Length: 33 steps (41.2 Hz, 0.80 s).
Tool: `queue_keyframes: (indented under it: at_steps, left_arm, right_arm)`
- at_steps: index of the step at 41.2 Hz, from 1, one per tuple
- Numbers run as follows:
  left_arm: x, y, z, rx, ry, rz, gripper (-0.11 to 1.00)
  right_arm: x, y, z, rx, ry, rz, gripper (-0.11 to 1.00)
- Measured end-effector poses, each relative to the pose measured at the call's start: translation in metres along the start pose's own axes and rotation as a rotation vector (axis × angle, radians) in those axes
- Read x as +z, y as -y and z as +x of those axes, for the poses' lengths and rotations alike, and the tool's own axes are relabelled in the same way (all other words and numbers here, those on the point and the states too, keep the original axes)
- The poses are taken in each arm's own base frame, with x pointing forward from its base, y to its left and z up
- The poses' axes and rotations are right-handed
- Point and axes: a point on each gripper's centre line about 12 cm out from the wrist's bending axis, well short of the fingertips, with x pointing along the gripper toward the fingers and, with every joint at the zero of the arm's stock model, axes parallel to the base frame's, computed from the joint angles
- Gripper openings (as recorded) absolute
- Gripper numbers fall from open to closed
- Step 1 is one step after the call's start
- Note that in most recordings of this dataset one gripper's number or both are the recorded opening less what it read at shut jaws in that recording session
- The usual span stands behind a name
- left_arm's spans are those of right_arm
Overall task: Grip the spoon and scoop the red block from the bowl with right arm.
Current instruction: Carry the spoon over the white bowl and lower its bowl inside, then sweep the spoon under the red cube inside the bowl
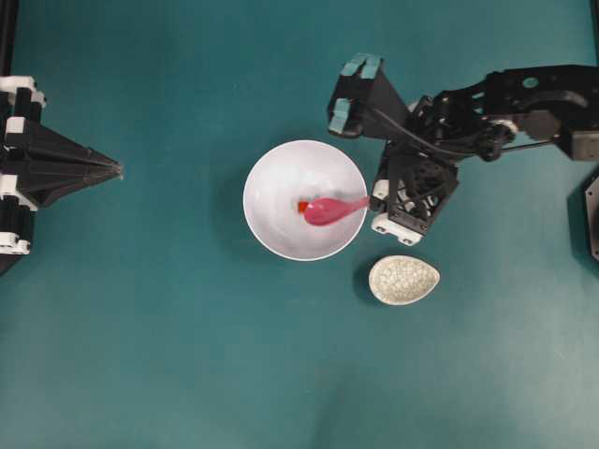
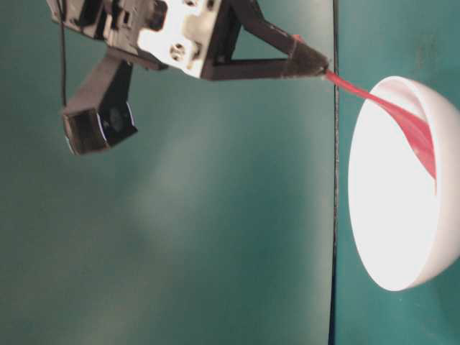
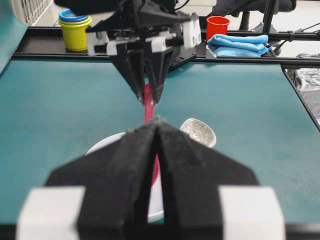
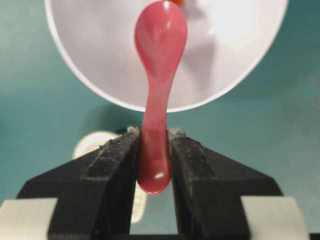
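On the far left of the teal counter (image 1: 168,355) I keep my left arm's black fingers (image 1: 117,170) parked and pressed together on nothing, well apart from the work so they stay out of the way. In the middle sits the large plain white round bowl (image 1: 271,229). Inside it the tiny red-orange cube (image 1: 302,206) lies touching the tip of the glossy pink-magenta soup spoon (image 1: 328,210), whose scoop dips in over the right rim, angled down, I judge, to slide under the cube. My right arm's black fingers (image 4: 152,150) are clamped on the spoon's handle end. Just below-right rests a small speckled beige egg-shaped dish (image 1: 403,280), perhaps the drop-off.
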Motion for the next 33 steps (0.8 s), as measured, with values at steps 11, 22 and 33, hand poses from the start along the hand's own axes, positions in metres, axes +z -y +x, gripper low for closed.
queue_keyframes:
  at_steps: [11,22,33]
  left_arm:
    - [0.000,0.000,0.000,0.000,0.002,0.000,0.00]
    - [0.000,0.000,0.000,0.000,0.002,0.002,0.00]
    - [0.000,0.000,0.000,0.000,0.002,0.003,0.00]
  right_arm:
    - [0.000,0.004,-0.001,-0.024,-0.029,0.020,0.26]
    - [0.009,0.003,0.008,-0.028,-0.029,0.016,0.26]
    - [0.025,0.002,0.023,-0.025,0.023,0.014,0.26]
